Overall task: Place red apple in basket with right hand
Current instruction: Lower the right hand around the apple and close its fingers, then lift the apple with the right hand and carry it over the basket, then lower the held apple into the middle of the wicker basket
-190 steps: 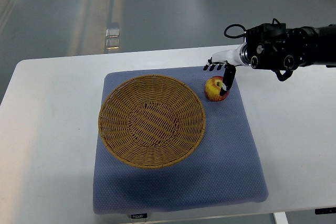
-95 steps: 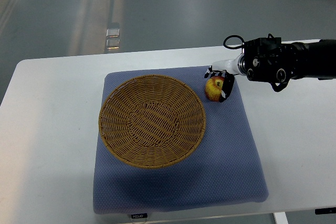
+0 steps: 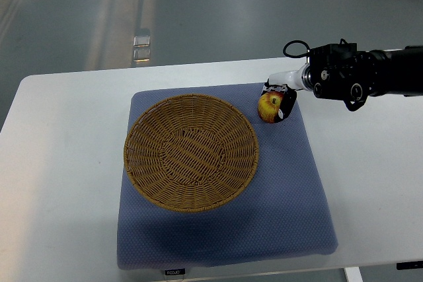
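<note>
A red and yellow apple (image 3: 269,106) is seen beside a tan woven basket (image 3: 191,152). Both are set on a blue dotted mat (image 3: 291,209) on a white table (image 3: 59,163). A black-and-white right hand (image 3: 280,99) is seen.

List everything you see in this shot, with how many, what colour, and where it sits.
apple: one, red and yellow, on the mat just right of the basket's far rim, fingers around it
basket: one, tan wicker, round, holds nothing, left side of the mat
mat: one, blue-grey, centre of the table
table: one, white, under everything
floor: grey, beyond the table
right hand: one, black and white, on the apple's right side; its black arm enters from the right edge
left hand: not in view
</note>
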Robot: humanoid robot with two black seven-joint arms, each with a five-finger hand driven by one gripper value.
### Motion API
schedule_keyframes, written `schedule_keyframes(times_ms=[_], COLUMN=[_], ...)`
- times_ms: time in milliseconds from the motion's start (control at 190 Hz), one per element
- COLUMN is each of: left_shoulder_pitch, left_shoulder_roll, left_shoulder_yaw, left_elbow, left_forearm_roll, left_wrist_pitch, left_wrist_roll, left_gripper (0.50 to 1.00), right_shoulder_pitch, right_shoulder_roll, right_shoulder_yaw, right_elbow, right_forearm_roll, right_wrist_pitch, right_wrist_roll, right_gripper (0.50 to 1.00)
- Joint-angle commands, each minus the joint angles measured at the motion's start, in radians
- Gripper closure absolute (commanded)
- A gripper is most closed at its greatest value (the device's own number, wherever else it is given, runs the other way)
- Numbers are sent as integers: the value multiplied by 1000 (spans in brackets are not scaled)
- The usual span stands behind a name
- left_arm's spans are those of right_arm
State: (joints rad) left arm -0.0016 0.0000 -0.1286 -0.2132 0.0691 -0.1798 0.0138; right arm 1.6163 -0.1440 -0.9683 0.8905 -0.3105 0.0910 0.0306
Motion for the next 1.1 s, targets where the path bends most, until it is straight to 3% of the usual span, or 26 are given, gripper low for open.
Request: schedule_keyframes(times_ms=[0,195,348,453,548,590,596,606,859,980,1096], left_shoulder_pitch=[0,0,0,0,0,0,0,0,0,0,0], left_shoulder_roll=[0,0,0,0,0,0,0,0,0,0,0], left_shoulder_yaw=[1,1,3,4,4,4,4,6,6,4,4], left_elbow=[0,-6,-11,-9,-8,-8,-8,-8,-6,-6,-3], left_forearm_roll=[0,0,1,1,1,1,0,1,1,1,0], left_wrist_pitch=[-1,-1,-1,-1,-1,-1,-1,-1,-1,-1,-1], left_wrist_roll=[0,0,0,0,0,0,0,0,0,0,0], left_gripper=[500,500,500,500,500,500,500,500,500,500,500], right_shoulder_pitch=[126,407,521,527,510,510,499,496,468,462,419], right_shoulder_roll=[-54,-155,-161,-140,-77,-77,-54,-48,139,144,144], right_shoulder_yaw=[0,13,13,19,37,37,51,54,126,137,135], right_elbow=[15,128,239,272,277,277,289,292,301,301,298], right_forearm_roll=[-48,-64,-64,-59,-32,-32,-24,-24,62,70,73], right_wrist_pitch=[122,343,351,308,193,193,159,155,92,84,21], right_wrist_roll=[0,0,-1,0,18,19,56,66,97,97,94], right_gripper=[861,859,857,859,859,859,861,861,863,863,861])
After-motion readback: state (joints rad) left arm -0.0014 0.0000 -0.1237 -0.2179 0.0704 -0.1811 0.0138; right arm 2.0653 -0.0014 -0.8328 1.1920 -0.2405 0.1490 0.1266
